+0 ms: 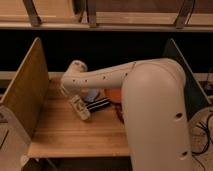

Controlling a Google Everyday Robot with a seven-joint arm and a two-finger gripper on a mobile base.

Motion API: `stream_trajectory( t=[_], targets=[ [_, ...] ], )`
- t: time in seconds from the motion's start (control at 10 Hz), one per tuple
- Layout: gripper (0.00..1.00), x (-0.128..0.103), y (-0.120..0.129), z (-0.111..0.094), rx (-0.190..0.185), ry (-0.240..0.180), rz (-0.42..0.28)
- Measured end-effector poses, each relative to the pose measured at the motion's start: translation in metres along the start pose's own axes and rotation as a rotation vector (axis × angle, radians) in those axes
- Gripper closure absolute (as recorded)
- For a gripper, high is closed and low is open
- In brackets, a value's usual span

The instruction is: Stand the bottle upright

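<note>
Wooden bench (65, 135) fills the lower frame between two upright side boards. One big white arm (150, 100) reaches in from the right. One orange-red pan (114, 95) and one black striped object (98, 105) show beneath it. One cream bottle (81, 110) lies tilted at centre left. The gripper (74, 96), pressed together, sits at the bottle's upper end.

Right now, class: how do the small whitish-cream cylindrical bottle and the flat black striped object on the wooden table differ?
The bottle is pale and rounded; the striped object is dark and flat. The bottle lies slanted with the gripper at its upper end; the striped object lies beside it. Both are on the wooden table.
</note>
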Motion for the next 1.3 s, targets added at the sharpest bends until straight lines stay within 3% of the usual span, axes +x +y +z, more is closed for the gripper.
stream_trajectory(
  t=[0.2,0.3,0.5,0.6,1.3],
  targets=[
    [1.0,-0.008,0.005,-0.004,-0.043,-0.076,-0.016],
    [1.0,-0.013,0.006,-0.01,-0.08,-0.15,-0.003],
    [1.0,-0.014,0.0,-0.018,-0.118,-0.237,0.036],
    [1.0,-0.014,0.0,-0.02,-0.127,-0.255,0.044],
    [1.0,-0.018,0.003,-0.021,-0.134,-0.264,0.006]
  ],
)
